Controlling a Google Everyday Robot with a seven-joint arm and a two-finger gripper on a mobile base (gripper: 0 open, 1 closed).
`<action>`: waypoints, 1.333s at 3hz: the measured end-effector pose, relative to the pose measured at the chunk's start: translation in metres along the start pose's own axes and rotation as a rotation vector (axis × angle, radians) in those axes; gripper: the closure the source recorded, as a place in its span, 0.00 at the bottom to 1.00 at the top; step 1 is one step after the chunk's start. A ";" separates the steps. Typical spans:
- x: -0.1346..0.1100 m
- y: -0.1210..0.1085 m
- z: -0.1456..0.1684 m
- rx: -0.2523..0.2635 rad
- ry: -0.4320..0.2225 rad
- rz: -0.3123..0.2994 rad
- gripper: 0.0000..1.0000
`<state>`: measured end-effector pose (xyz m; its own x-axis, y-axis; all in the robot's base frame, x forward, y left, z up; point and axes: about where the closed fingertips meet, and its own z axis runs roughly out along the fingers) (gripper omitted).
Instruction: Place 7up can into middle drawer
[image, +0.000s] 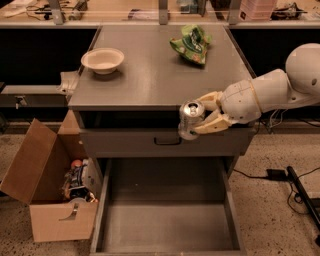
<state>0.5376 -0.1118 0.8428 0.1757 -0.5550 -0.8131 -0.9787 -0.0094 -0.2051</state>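
The 7up can (189, 119) is a silver can with a pull-tab top, held upright in the air in front of the cabinet's front edge. My gripper (202, 115) reaches in from the right and is shut on the can, its cream fingers (214, 123) wrapped around its side. The middle drawer (167, 230) is pulled wide open below, a deep grey drawer with a bare flat floor. The can hangs above the drawer's back part, at about the height of the cabinet top.
A cream bowl (102, 60) and a green snack bag (191, 44) lie on the cabinet top (150, 80). The closed top drawer front has a black handle (167, 142). An open cardboard box (52, 195) stands on the floor at the left. Cables lie on the floor at the right.
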 end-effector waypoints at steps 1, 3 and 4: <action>0.000 0.000 0.000 0.000 0.000 0.000 1.00; 0.112 0.063 0.080 0.017 -0.020 0.254 1.00; 0.165 0.090 0.118 0.010 -0.057 0.353 1.00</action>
<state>0.4905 -0.1063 0.6260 -0.1673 -0.4752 -0.8639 -0.9791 0.1831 0.0889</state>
